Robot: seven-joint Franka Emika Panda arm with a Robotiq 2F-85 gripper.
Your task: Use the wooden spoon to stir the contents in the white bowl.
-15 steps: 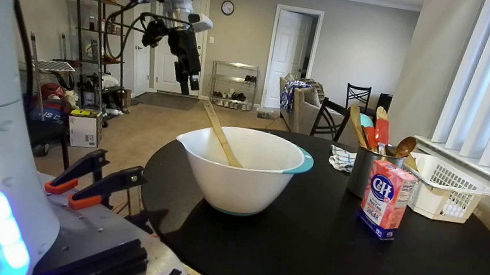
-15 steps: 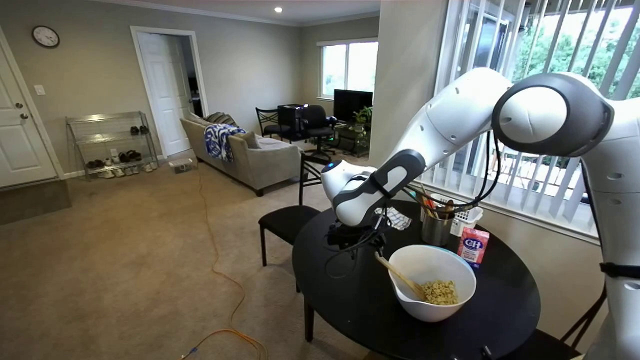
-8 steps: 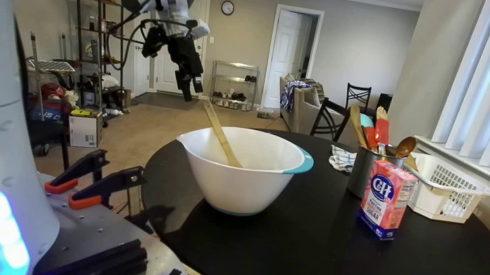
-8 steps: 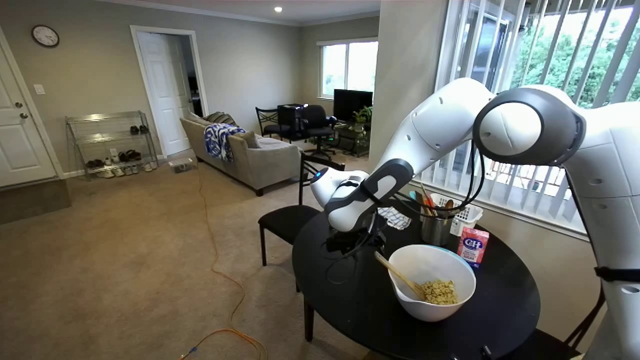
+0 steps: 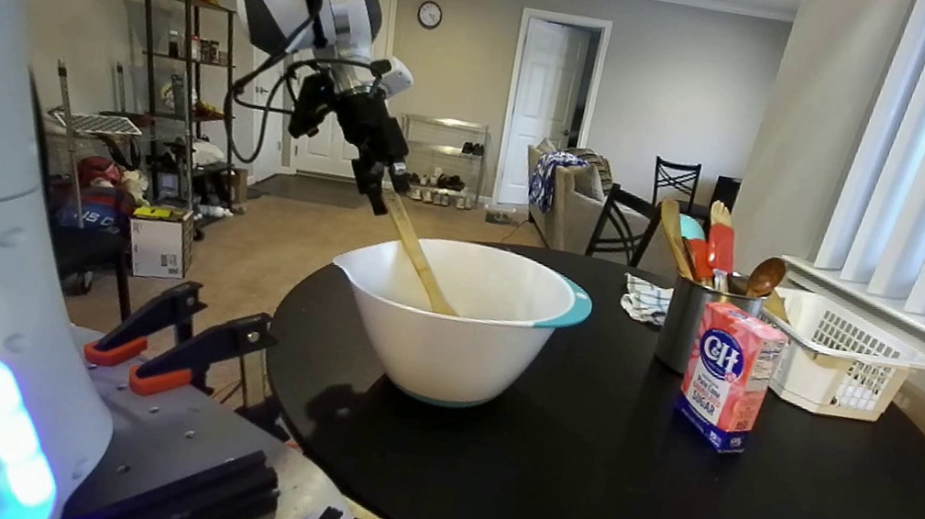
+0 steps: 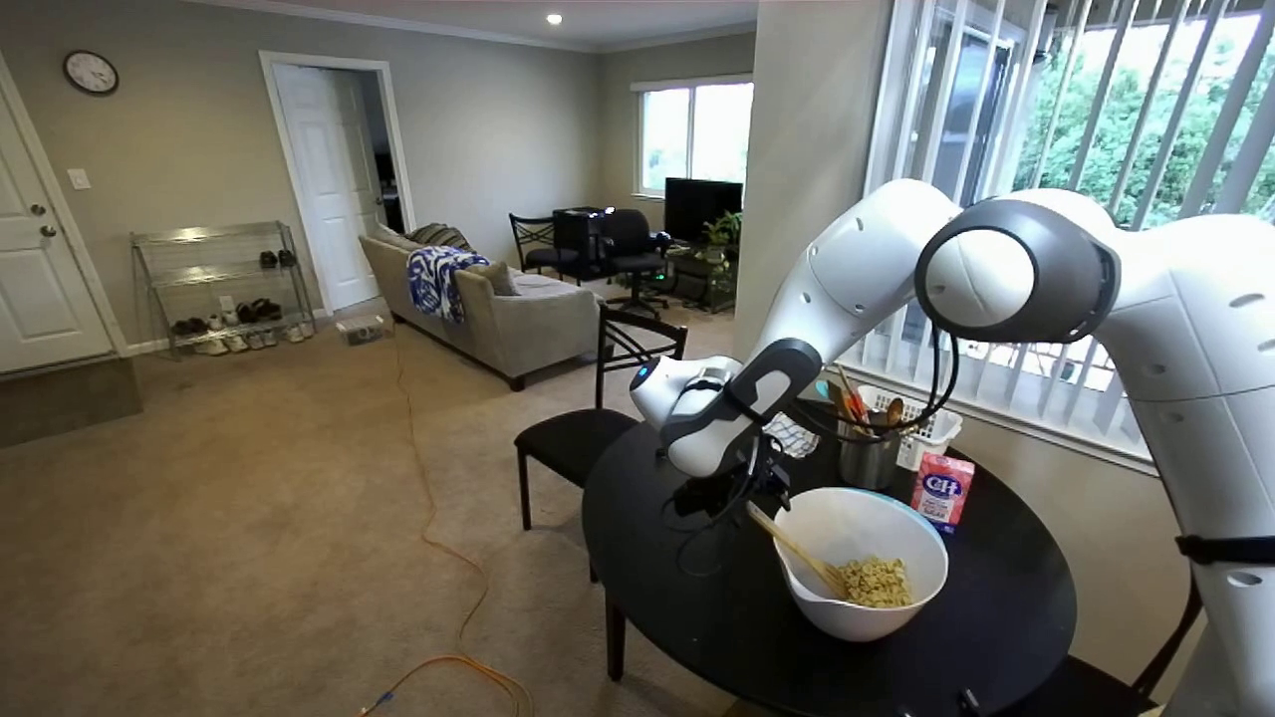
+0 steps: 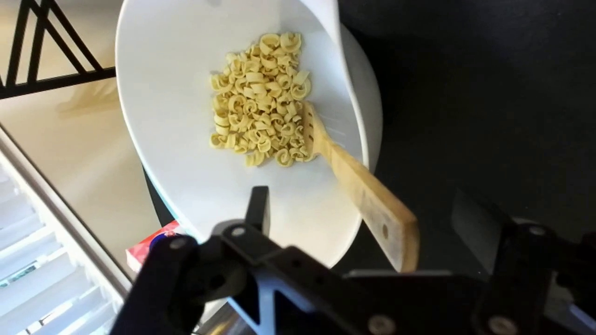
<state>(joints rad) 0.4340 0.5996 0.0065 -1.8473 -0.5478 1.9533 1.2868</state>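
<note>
The hand (image 5: 390,200) has come down and closer to the bowl (image 5: 447,359), its fingers (image 7: 256,204) now close by the top of the spoon (image 5: 420,259), above the bowl's rim. Its shadow (image 5: 335,404) has slid nearer the bowl. In an exterior view, the arm's elbow (image 6: 1016,267) has sunk toward the bowl.

In an exterior view, one white bowl (image 5: 447,357) with one wooden spoon (image 5: 419,255) in it stands mid-frame, with one sugar carton (image 5: 730,378), one metal canister (image 5: 680,327), one white basket (image 5: 842,380) and one cloth (image 5: 646,300) to the right and two orange-tipped clamps (image 5: 204,354) at lower left. The pasta pieces (image 7: 256,102), upper centre in the wrist view, overlap too much to count, as do the utensils (image 5: 721,247) in the metal canister.
</note>
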